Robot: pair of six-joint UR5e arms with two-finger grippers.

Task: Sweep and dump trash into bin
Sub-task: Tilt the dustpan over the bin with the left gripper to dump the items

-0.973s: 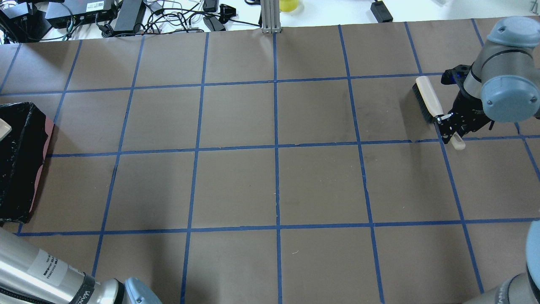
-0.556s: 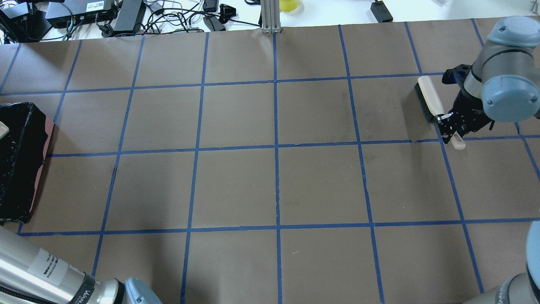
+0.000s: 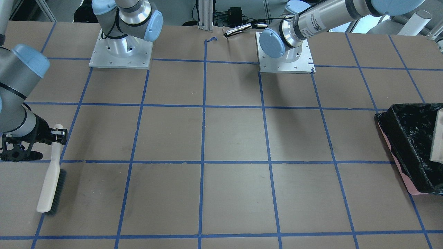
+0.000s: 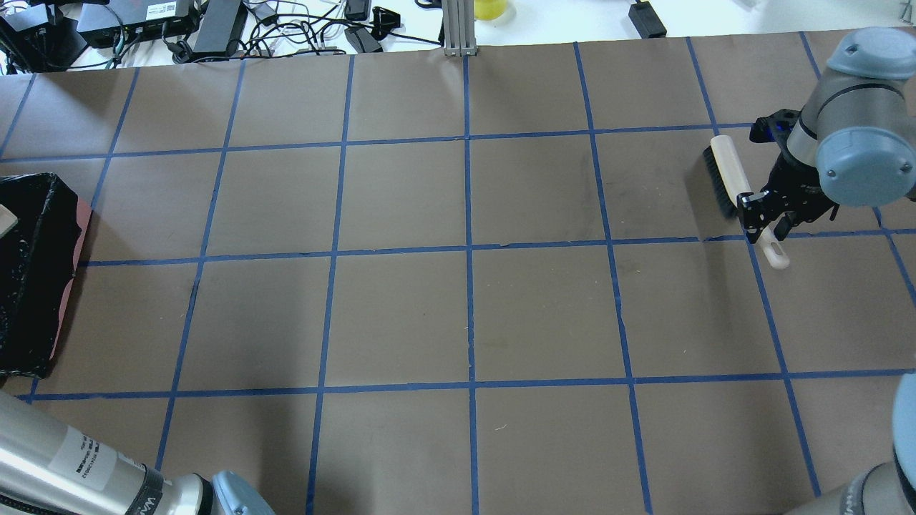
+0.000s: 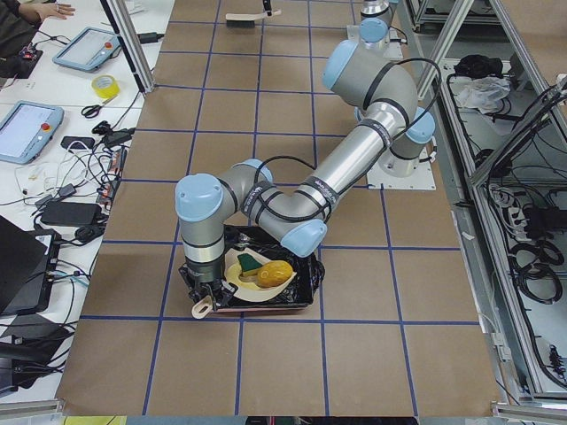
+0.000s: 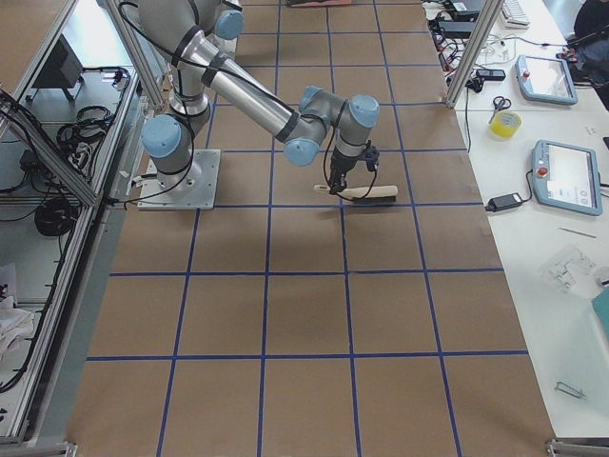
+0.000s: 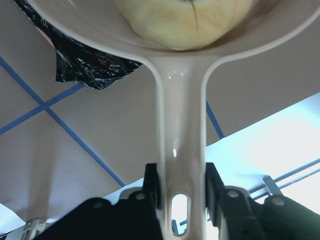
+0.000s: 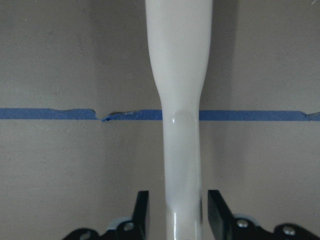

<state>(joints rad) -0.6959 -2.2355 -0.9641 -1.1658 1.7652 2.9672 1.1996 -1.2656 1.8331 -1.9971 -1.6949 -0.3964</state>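
My left gripper (image 7: 181,185) is shut on the handle of the beige dustpan (image 5: 232,276), held over the bin (image 5: 306,274). The bin is a pink-sided box with a black liner, at the table's left end (image 4: 28,286). In the pan lie the green-and-yellow sponge wedge (image 5: 249,263) and the golden-brown lump (image 5: 276,274). The left wrist view shows a pale yellow piece (image 7: 182,20) in the pan. I cannot make out the cream slice. My right gripper (image 4: 767,218) is open around the handle of the brush (image 4: 730,168), which lies on the table.
The bin also shows at the right edge of the front view (image 3: 398,138). Cables and power bricks (image 4: 215,28) lie beyond the table's far edge. Both arm bases (image 3: 121,52) stand at the near side.
The right gripper's fingers have spread off the brush handle. The handle end has dropped a little toward the robot and the brush rests on the table. The bin has not moved.
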